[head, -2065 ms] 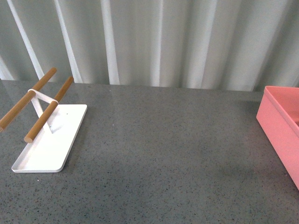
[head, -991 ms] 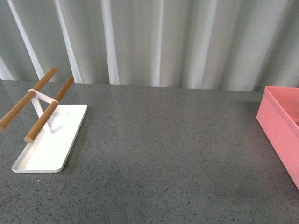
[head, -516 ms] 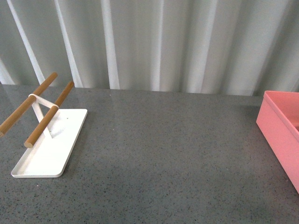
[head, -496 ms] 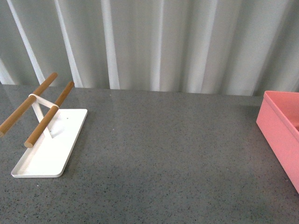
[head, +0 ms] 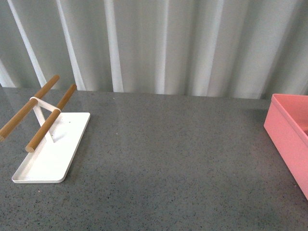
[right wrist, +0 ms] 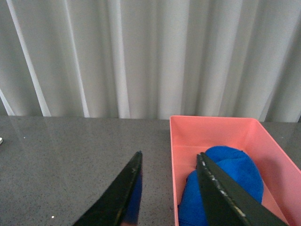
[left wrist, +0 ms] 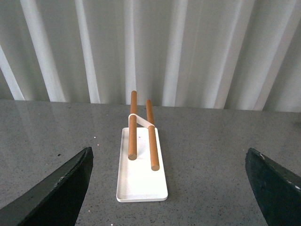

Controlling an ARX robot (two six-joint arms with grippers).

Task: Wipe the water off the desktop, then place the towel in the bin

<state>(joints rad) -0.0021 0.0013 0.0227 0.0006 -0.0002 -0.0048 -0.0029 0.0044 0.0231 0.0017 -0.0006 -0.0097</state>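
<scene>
Shifted slightly in the front view since two seconds back: white rack (head: 50, 144), bin (head: 288, 139). Right gripper (right wrist: 169, 188) parted, empty, above bin's near wall; towel (right wrist: 225, 183) bunched inside, just beyond fingertips. Left gripper (left wrist: 169, 183) spread wide (over desktop (head: 168, 154)). No readable writing.

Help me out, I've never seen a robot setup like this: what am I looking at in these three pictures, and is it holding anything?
It is a two-armed robot. One camera on its body faces the grey desktop: a white rack with wooden bars stands at its left, a pink bin at its right. The other two cameras sit on the wrists. The left gripper is wide open, facing the rack and holding nothing. The right gripper is open too; beyond it the blue towel lies in the bin.
</scene>
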